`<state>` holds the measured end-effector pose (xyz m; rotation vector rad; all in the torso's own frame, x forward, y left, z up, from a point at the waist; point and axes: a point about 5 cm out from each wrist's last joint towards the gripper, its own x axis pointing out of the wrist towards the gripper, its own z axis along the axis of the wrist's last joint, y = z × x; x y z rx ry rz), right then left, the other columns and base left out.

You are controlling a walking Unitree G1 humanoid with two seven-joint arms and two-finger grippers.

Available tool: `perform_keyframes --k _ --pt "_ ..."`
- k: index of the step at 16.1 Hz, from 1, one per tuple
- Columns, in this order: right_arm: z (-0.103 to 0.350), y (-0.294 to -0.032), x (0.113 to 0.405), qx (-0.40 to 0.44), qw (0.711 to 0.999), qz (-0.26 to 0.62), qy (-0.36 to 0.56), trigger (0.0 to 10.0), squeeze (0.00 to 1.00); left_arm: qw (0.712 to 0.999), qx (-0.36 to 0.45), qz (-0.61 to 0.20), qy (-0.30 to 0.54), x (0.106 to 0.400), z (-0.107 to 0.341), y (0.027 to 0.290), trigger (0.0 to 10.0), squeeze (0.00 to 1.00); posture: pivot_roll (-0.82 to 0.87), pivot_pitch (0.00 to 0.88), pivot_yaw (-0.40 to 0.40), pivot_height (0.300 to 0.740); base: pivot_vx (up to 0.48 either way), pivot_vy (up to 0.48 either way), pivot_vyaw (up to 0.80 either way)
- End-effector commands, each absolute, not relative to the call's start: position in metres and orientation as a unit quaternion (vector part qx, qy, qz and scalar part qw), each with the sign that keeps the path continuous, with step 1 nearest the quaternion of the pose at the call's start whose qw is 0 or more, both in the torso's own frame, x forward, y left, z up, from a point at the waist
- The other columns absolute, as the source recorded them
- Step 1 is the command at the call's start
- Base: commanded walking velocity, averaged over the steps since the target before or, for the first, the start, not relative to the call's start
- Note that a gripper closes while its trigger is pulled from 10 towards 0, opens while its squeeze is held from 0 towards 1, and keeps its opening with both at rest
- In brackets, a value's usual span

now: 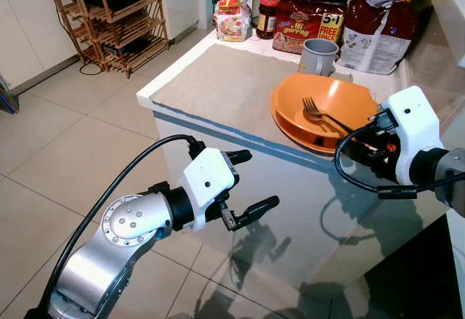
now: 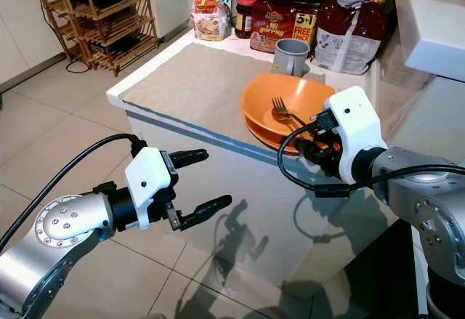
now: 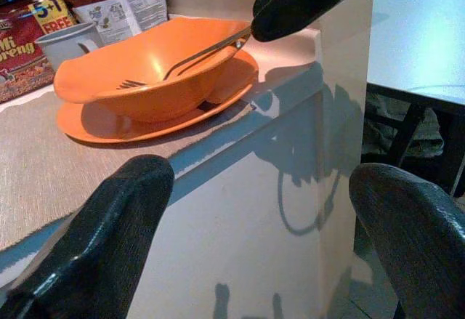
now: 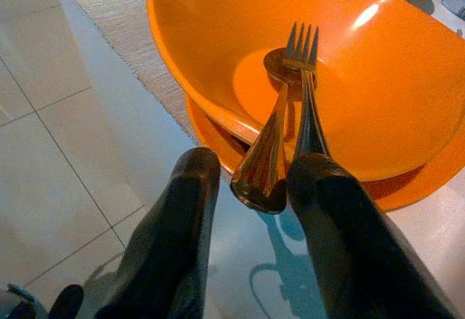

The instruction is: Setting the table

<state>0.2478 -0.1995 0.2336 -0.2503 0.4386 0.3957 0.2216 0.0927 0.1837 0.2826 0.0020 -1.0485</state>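
My right tool (image 4: 251,210) sits at the near corner of the counter (image 1: 232,86), at the rim of the orange bowl (image 1: 330,101), with its two black fingers (image 4: 174,224) set narrowly apart on either side of the cutlery handles. A fork (image 4: 305,79) and a spoon (image 4: 265,152) lie together in the bowl, heads down in the hollow and handles leaning out over the near rim between my fingers; I cannot tell whether the fingers actually press on the handles. The bowl rests on an orange plate (image 3: 94,126), and both stand on the woven grey placemat (image 1: 218,79) near the counter's right edge. My left tool (image 1: 247,181) is held in the air in front of the counter's white side panel, a little above the height of its top and well apart from the bowl, with the fingers spread wide and holding nothing. A grey mug (image 1: 318,56) stands just behind the bowl. Behind the mug, along the far edge of the counter, stand a red multipack of instant noodles (image 1: 305,25), a dark jar with a red lid (image 1: 267,16), a small snack packet (image 1: 232,14) and a large red-and-white bag (image 1: 378,32). A wooden rack (image 1: 116,17) stands on the tiled floor (image 1: 65,152) to the left.
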Motion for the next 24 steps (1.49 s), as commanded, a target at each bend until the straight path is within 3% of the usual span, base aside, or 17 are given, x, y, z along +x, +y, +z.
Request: perform_keyframes --k 1,2,5,6,17,24 --pt "0.231 -0.203 0.249 -0.133 0.948 0.185 0.224 1.2 0.0 0.85 0.139 -0.507 -0.005 0.218 0.187 0.091 10.0 0.0 -0.07 0.0 -0.026 0.74 0.0 0.0 0.0" --pt "0.231 -0.203 0.249 -0.134 0.948 0.183 0.224 0.3 0.0 0.85 0.139 -0.507 -0.004 0.218 0.187 0.091 10.0 0.0 -0.07 0.0 -0.027 0.74 0.0 0.0 0.0" --pt "0.231 -0.203 0.25 -0.136 0.948 0.184 0.223 0.4 0.0 0.85 0.138 -0.508 -0.004 0.218 0.187 0.091 10.0 0.0 -0.07 0.0 -0.029 0.74 0.0 0.0 0.0" --pt "0.231 -0.204 0.251 -0.136 0.948 0.184 0.222 0.0 0.0 0.85 0.138 -0.508 -0.004 0.218 0.187 0.091 10.0 0.0 -0.07 0.0 -0.03 0.74 0.0 0.0 0.0" --pt "0.236 -0.207 0.255 -0.137 0.953 0.177 0.207 0.0 0.0 0.85 0.14 -0.509 -0.004 0.218 0.187 0.092 10.0 0.0 -0.07 0.0 -0.027 0.74 0.0 0.0 0.0" --pt "0.261 -0.216 0.269 -0.103 0.977 0.127 0.136 0.0 0.0 0.85 0.14 -0.508 -0.005 0.218 0.188 0.091 10.0 0.0 -0.07 0.0 -0.03 0.74 0.0 0.0 0.0"
